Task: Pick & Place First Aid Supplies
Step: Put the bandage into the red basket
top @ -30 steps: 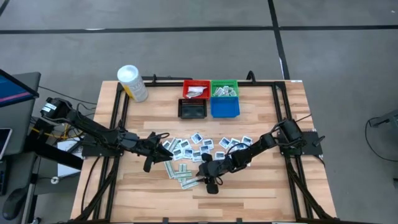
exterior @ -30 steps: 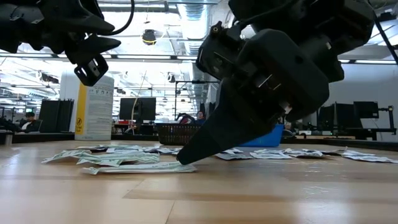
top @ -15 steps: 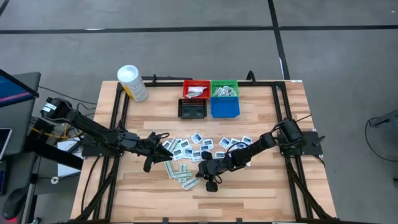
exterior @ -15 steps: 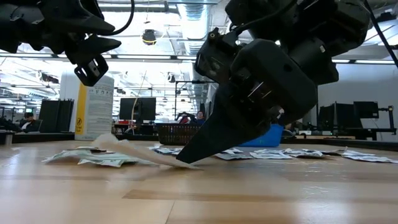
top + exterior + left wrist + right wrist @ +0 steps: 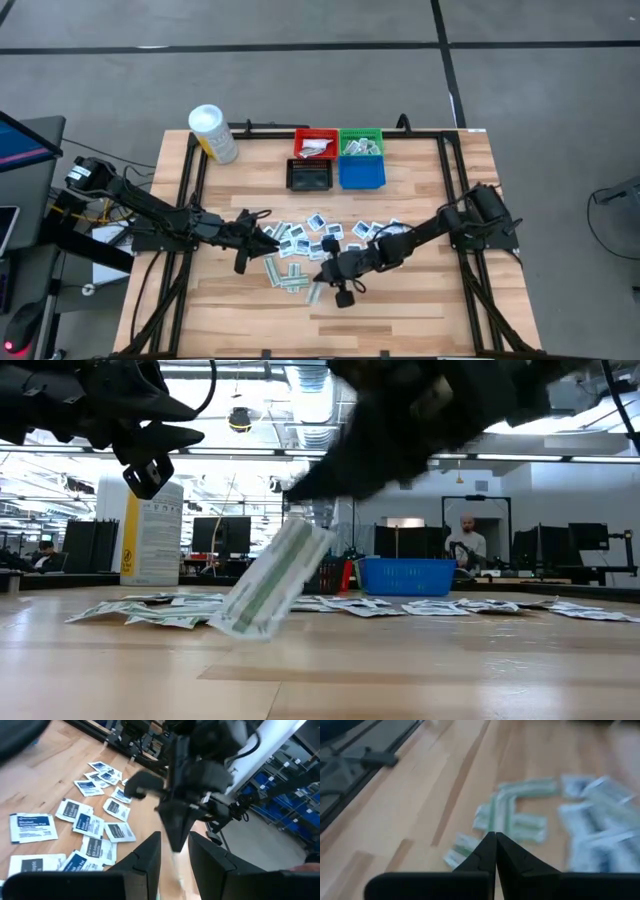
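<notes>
Lifted since a second ago, the right tool (image 5: pixel 322 281) now pinches a green-white strip (image 5: pixel 268 581) clear of the desk (image 5: pixel 420 300), near the scattered packets (image 5: pixel 300 240). Left tool (image 5: pixel 268 238) hovers half-open nearby, empty.

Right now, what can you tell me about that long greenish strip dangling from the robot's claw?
The pale green-white strip is a narrow, flat packet that looks like paper, with green bands along its length. It hangs tilted, pinched at its upper end by the right pincer, which is shut on it, its lower end near the wooden table.
</notes>
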